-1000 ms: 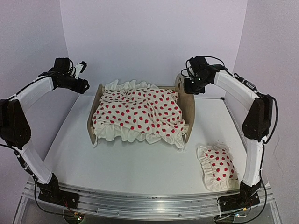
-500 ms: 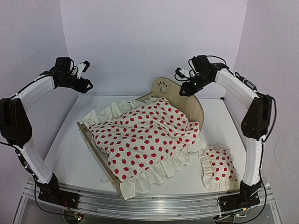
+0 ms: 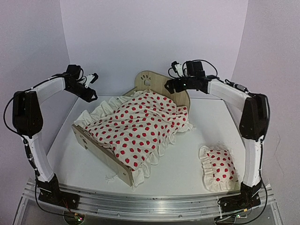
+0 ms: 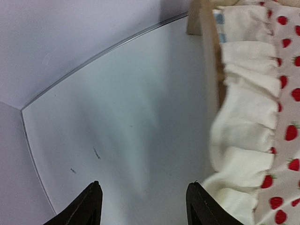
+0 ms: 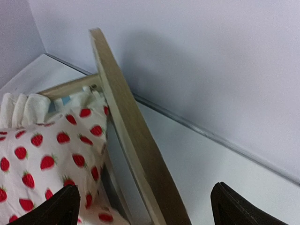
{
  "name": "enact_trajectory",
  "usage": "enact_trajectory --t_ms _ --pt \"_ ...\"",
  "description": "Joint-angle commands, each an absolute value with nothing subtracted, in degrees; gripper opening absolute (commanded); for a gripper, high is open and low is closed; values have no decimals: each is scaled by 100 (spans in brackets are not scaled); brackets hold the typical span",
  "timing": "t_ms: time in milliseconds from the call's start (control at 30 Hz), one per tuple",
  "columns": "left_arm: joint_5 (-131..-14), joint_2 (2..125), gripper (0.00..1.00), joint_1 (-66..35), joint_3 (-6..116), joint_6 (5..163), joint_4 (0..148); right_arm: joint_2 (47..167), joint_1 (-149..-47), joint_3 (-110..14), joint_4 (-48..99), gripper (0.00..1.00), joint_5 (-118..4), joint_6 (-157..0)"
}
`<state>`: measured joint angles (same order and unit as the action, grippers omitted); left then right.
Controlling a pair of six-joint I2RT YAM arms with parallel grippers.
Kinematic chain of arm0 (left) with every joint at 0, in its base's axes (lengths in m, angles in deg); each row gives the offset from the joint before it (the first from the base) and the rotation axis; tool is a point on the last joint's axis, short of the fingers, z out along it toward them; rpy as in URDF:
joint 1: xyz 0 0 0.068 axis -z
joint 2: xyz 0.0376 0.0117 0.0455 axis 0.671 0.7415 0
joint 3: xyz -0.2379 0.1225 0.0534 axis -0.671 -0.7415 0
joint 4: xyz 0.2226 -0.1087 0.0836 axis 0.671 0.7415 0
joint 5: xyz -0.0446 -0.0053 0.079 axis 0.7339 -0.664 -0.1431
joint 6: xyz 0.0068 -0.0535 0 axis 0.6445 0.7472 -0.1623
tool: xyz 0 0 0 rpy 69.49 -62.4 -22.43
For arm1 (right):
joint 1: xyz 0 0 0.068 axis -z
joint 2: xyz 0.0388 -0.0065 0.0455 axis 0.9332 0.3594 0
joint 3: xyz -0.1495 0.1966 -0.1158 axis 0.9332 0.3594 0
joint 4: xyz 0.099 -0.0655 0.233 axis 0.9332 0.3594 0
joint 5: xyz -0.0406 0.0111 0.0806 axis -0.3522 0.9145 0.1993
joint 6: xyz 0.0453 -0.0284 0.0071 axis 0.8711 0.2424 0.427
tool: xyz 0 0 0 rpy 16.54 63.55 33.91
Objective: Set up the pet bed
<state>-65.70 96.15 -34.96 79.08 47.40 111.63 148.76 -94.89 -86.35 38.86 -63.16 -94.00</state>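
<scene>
Up in the upper left of the top view, the left end effector [image 3: 90,92] hangs just off the back left corner of the pet bed [image 3: 112,164]. Its wrist camera shows both fingers [image 4: 91,208] spread at the bottom of the frame, with only bare table [image 3: 187,161] between them and the ruffled edge of the blanket [image 3: 136,124] close on the right.

The pet bed sits in the middle of the table, turned on a diagonal. Its low footboard [image 3: 86,139] points toward the lower left, and the rounded headboard [image 3: 154,77] stands at upper centre with its paw-print cutout [image 3: 147,81] showing. The cream, red-spotted blanket covers the bed from end to end, its frills hanging over the sides. A sliver of the blue-and-white mattress [image 5: 65,100] peeps out beneath it at the headboard end.

Right of centre, the right end effector [image 3: 168,86] hovers at the top of the headboard. In its wrist view the fingers [image 5: 63,208] stand wide apart, the headboard's thin edge running between them without either finger touching it.

At lower right, well apart from the bed, the matching pillow [image 3: 218,168] lies flat on the table.
</scene>
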Motion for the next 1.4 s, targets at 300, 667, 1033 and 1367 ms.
enact_trajectory --t_ms 300,667,1033,1367 --pt "-6498 9659 54 -3825 6130 3858 10886 11285 -9520 -3613 3996 90 -7534 -5771" --pt "-5610 8422 52 -2690 4722 3094 11170 13824 -10256 -5356 3888 81 -6931 -5723" --pt "-4839 8166 52 -890 4741 3144 11010 15881 -10111 -8608 3876 86 -6145 -6652" --pt "-4220 7727 62 -1387 6054 3375 11452 13547 -8914 -6855 4547 91 -7182 -6987"
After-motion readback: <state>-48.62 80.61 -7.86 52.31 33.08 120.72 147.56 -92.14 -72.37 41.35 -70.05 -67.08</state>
